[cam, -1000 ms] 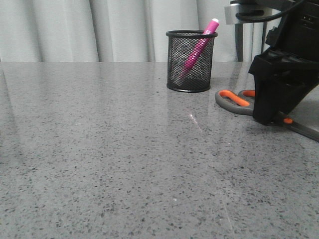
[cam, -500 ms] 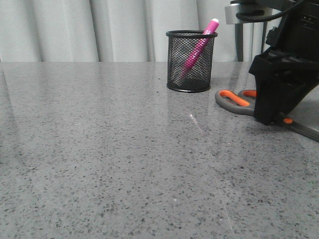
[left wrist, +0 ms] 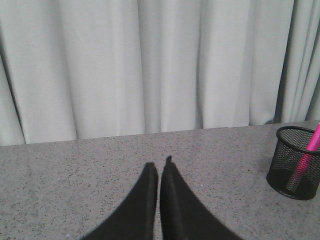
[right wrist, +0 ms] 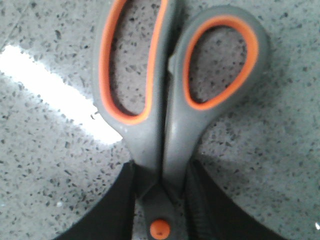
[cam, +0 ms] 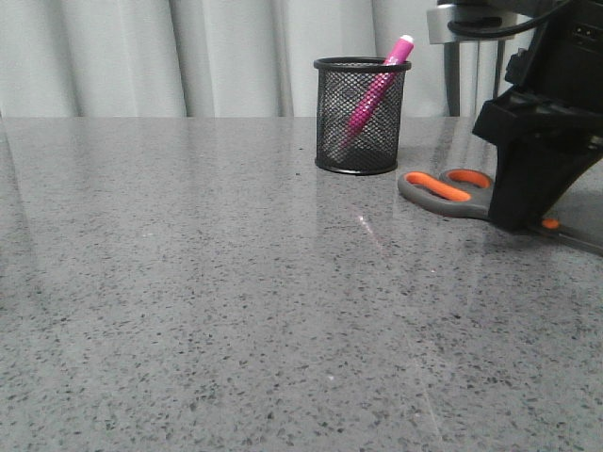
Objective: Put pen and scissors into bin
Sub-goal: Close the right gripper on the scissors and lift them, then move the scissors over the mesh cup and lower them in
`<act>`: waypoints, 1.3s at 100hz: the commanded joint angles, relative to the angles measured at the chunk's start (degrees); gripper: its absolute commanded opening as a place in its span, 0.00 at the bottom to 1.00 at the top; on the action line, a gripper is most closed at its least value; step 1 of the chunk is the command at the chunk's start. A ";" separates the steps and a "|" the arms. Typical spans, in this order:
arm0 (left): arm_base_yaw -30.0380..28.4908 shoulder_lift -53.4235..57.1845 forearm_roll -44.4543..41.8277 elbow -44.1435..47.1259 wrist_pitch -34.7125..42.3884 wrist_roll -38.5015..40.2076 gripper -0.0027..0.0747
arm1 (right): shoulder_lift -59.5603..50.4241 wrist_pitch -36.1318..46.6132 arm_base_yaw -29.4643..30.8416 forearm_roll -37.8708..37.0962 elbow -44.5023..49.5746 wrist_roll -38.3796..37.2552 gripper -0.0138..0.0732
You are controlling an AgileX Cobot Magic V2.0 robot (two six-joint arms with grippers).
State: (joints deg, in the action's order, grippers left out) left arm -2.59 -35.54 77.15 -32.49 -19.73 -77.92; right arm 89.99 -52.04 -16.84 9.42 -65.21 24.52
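Observation:
The black wire-mesh bin (cam: 332, 132) stands at the back of the table, with the pink pen (cam: 378, 88) leaning inside it, white end up. The grey scissors (cam: 443, 193) with orange loop linings lie to the bin's right, handles toward the bin. My right gripper (cam: 515, 222) is shut on the scissors (right wrist: 165, 125) at the neck by the orange pivot dot, one finger on each side. My left gripper (left wrist: 160, 167) is shut and empty above the table, with the bin (left wrist: 282, 165) and pen (left wrist: 306, 159) off to its side.
The grey speckled table (cam: 207, 282) runs back to a pale curtain (cam: 188, 56). The right arm's black body (cam: 546, 104) hides part of the scissors. A bright light reflection lies on the table beside the scissors' handle (right wrist: 45, 85).
The scissors' handles have shifted a little to the left, toward the bin, and the right gripper has closed on the scissors. The bin and pen have not moved.

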 commanded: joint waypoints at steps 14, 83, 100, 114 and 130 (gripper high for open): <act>-0.13 0.24 1.97 -1.65 0.86 0.05 0.01 | -11.27 3.39 -0.07 1.45 -1.62 0.19 0.07; -0.13 0.24 3.71 -1.65 0.86 0.05 0.01 | -12.88 65.13 -7.41 13.10 1.20 0.19 0.07; -0.13 0.24 3.71 -1.65 0.86 0.05 0.01 | -5.08 82.23 -10.13 13.10 0.76 -0.36 0.07; -0.13 0.24 3.71 -1.65 0.86 0.05 0.01 | -0.62 83.78 -10.58 13.10 -1.24 -2.66 0.07; -0.13 0.24 3.71 -1.65 0.86 0.05 0.01 | 2.64 83.99 -10.58 13.10 -1.30 -2.91 0.07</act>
State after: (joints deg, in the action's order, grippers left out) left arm -2.59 -35.54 78.83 -32.49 -19.62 -77.92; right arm 93.71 26.56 -27.40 22.94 -64.30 21.96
